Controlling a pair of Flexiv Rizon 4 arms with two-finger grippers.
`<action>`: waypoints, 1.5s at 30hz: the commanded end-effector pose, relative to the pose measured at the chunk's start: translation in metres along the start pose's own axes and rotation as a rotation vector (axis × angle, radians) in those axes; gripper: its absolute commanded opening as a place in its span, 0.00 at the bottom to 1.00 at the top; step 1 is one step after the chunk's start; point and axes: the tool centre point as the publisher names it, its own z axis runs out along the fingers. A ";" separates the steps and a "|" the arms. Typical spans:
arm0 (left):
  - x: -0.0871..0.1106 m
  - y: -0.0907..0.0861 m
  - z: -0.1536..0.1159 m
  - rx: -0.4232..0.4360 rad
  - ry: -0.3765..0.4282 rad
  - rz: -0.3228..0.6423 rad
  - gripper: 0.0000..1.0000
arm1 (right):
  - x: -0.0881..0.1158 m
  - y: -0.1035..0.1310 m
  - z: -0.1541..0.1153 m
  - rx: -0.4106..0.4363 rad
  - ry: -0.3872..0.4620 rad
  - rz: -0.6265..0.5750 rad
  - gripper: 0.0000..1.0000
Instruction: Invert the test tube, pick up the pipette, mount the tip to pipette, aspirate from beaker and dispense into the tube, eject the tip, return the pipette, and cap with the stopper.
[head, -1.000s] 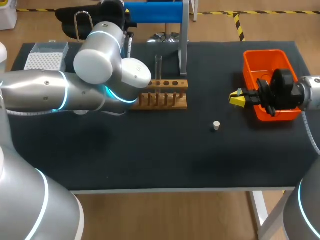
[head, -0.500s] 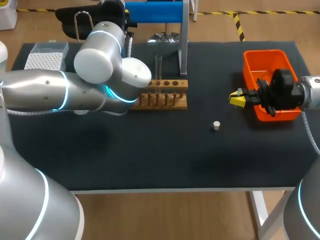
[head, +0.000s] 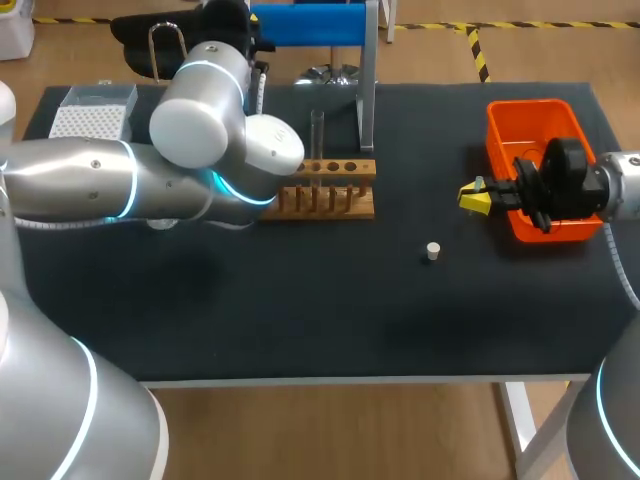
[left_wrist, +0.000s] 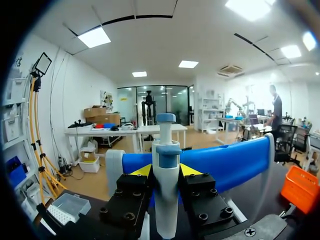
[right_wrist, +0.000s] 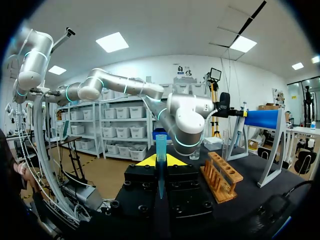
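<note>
In the left wrist view a white pipette (left_wrist: 166, 200) with a blue collar stands upright between the fingers of my left gripper (left_wrist: 166, 172), which is shut on it, right in front of the blue stand bar (left_wrist: 225, 162). In the head view that gripper is hidden behind my left arm (head: 200, 150). My right gripper (head: 474, 197) hangs left of the orange bin and is shut on a blue pipette tip (right_wrist: 160, 150). The test tube (head: 317, 130) stands upright in the wooden rack (head: 325, 190). A small white stopper (head: 432, 251) lies on the mat.
An orange bin (head: 540, 120) sits at the right under my right arm. The tip box (head: 92, 112) is at the rear left. The stand's metal post (head: 367, 90) rises just behind the rack. The front half of the black mat (head: 300, 320) is bare.
My left arm's elbow has edged very slightly to the right. The right arm, rack, tube and stopper have not moved.
</note>
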 end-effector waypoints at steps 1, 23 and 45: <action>0.000 -0.012 -0.001 0.008 0.000 0.011 0.00 | 0.001 0.001 0.000 0.003 -0.002 0.000 0.00; 0.006 -0.051 -0.040 0.064 0.309 0.014 0.00 | 0.001 0.001 0.000 0.003 -0.002 0.000 0.00; 0.031 -0.087 -0.086 0.041 0.654 0.033 0.00 | 0.001 0.001 0.000 0.003 -0.002 0.000 0.00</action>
